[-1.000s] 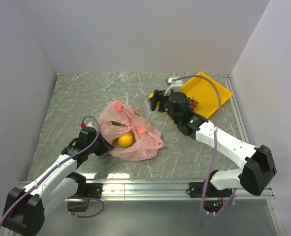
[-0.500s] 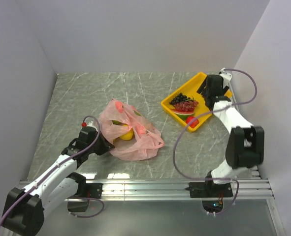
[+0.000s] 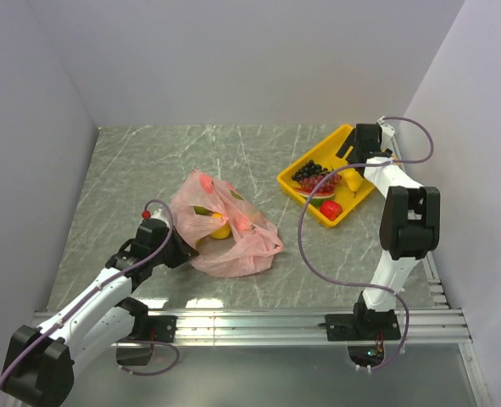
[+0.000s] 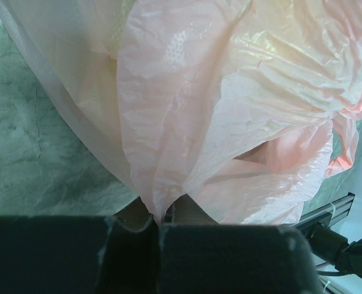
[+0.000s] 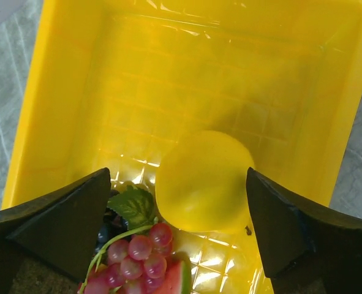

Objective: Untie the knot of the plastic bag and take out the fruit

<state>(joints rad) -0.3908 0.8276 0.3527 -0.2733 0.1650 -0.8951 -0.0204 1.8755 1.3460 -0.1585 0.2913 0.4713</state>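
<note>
Pink plastic bag (image 3: 225, 231) fold clamped in left gripper (image 4: 159, 217); right gripper (image 5: 179, 205) gapes above yellow fruit (image 5: 202, 184) lying in yellow tray (image 5: 64, 92), far-right corner of table (image 3: 148, 170).

In the left wrist view the plastic bag (image 4: 230, 122) runs off the top and the right side. Its pink folds veil the contents, leaving only a faint yellow tint at upper right. The left gripper (image 4: 159, 220) is a dark blur along the bottom edge.

From above, the fruit (image 3: 220, 229) inside the bag is a small yellow patch, its kind unclear.

In the right wrist view the yellow tray (image 5: 58, 92) runs off the top edge. The bottom edge cuts the red grapes (image 5: 131, 254) and the watermelon slice (image 5: 176, 282).
</note>
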